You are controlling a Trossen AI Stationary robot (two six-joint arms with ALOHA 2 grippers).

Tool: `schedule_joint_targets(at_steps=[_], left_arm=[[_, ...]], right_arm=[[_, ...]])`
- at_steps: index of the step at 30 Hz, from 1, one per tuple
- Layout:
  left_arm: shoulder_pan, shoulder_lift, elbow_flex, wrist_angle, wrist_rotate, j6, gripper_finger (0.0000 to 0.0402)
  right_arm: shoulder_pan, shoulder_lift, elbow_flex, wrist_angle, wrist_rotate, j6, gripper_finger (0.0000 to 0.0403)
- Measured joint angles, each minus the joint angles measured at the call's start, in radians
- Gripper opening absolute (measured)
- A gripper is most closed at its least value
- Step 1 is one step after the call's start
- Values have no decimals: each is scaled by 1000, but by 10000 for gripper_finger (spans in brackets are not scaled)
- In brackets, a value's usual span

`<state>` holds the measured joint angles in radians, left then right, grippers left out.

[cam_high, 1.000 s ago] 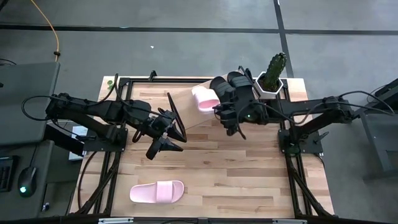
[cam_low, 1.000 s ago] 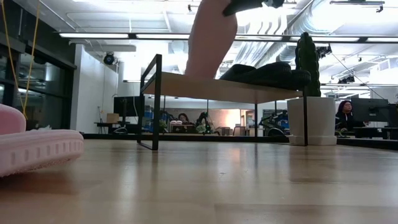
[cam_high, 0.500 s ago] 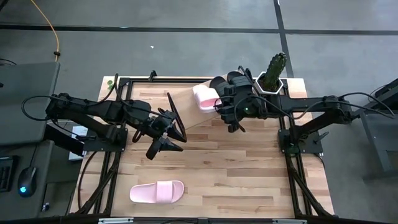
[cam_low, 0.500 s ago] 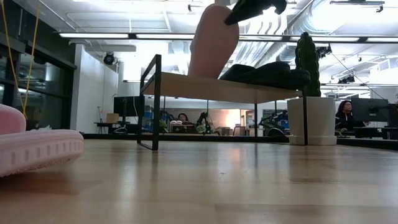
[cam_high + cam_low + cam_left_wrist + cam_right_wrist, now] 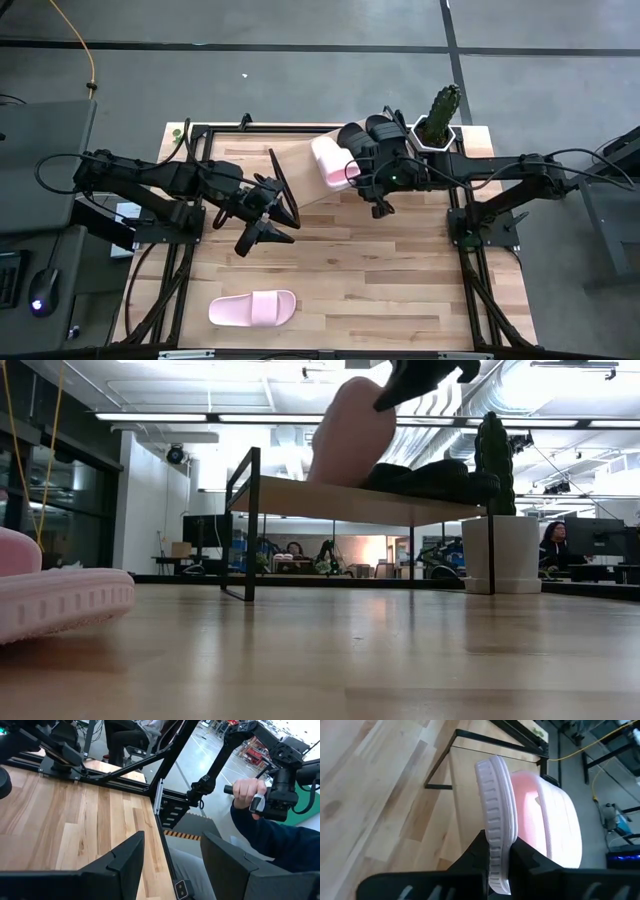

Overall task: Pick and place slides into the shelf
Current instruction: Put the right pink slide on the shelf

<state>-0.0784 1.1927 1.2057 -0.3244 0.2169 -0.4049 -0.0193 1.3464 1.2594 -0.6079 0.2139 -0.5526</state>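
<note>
- Right gripper (image 5: 357, 174), upper centre of high view; clamped on sole edge of pink slide (image 5: 328, 160), tilted over shelf (image 5: 300, 170), beside black slides (image 5: 368, 131)
- Left gripper (image 5: 277, 232), centre-left; jaws spread, empty
- Second pink slide (image 5: 252, 307), lower left, flat on table (image 5: 400, 280)

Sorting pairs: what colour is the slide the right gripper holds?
Pale pink slide, clearest in the right wrist view.

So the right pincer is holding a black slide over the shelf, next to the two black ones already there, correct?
Not quite: the slide in the right pincer is pale pink, not black, as the right wrist view shows. It is held over the shelf, next to the two black slides already there.
</note>
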Motion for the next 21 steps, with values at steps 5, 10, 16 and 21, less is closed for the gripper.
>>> schedule_joint_targets(at_steps=[5, 10, 16, 21], left_arm=[[0, 0, 0, 2, 0, 0, 184], [0, 0, 0, 3, 0, 0, 184], [0, 0, 0, 9, 0, 0, 184], [0, 0, 0, 10, 0, 0, 184]], right_arm=[[0, 0, 0, -10, -18, 14, 17], [0, 0, 0, -21, -28, 33, 35], [0, 0, 0, -74, -33, 66, 43], [0, 0, 0, -81, -74, 93, 44]])
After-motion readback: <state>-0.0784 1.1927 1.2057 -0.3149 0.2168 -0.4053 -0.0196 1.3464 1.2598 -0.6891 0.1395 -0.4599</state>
